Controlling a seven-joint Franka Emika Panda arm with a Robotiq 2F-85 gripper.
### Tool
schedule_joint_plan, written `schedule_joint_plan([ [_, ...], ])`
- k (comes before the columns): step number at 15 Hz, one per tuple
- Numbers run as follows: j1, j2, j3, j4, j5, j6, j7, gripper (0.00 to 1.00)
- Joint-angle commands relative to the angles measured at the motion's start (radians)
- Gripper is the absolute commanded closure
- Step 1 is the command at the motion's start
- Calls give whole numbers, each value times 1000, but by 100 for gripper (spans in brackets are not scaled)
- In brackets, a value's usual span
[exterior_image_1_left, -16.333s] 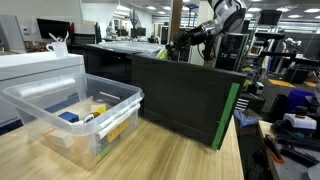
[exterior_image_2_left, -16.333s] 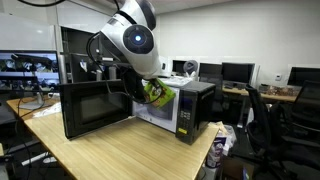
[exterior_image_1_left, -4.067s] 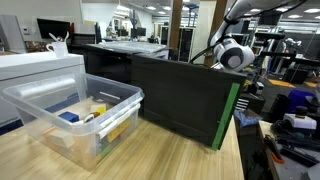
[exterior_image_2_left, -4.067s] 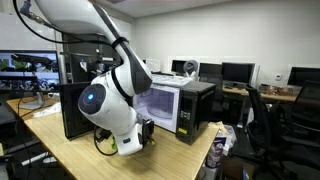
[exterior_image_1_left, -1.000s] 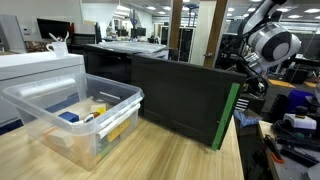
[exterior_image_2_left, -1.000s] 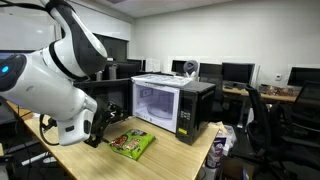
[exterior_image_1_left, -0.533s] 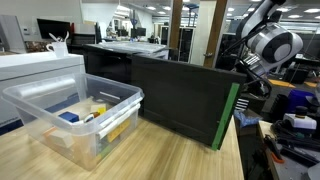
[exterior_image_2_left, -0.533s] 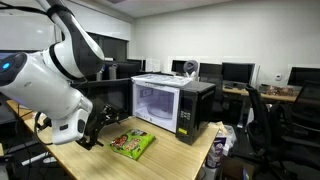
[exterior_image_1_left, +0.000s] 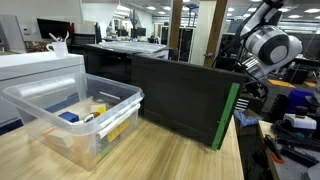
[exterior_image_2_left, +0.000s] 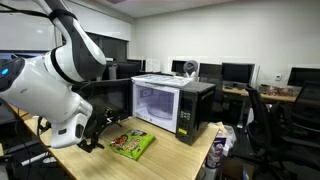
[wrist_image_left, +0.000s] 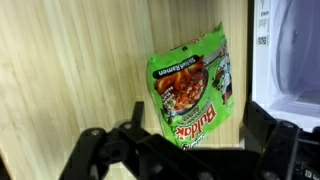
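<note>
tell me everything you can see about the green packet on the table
The green packet is a glossy, crinkled plastic pouch, bright green with a reddish picture and lettering on its face. It looks sealed, lying flat and face up on the wooden table, just before the microwave. Only the table touches it; the open gripper hangs close by.

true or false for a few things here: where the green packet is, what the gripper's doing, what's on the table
The green packet lies on the wooden table. True.
The gripper is shut on the packet. False: it is open and the packet lies flat on the table.
The packet is inside the microwave. False: it lies on the table in front of it.
A clear bin stands on the table. True.
</note>
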Motion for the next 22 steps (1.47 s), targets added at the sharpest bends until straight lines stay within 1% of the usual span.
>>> schedule_joint_plan([
  [1, -28, 56, -31, 38, 94, -64, -118, 0],
  [5, -52, 146, -85, 61, 113, -189, -160, 0],
  [9, -45, 222, -108, 90, 101, -285, -205, 0],
  [12, -37, 251, -114, 116, 88, -300, -235, 0],
  [15, -25, 264, -112, 145, 83, -285, -258, 0],
  [20, 2, 290, -97, 185, 108, -276, -282, 0],
  [22, 12, 307, -93, 185, 117, -280, -269, 0],
])
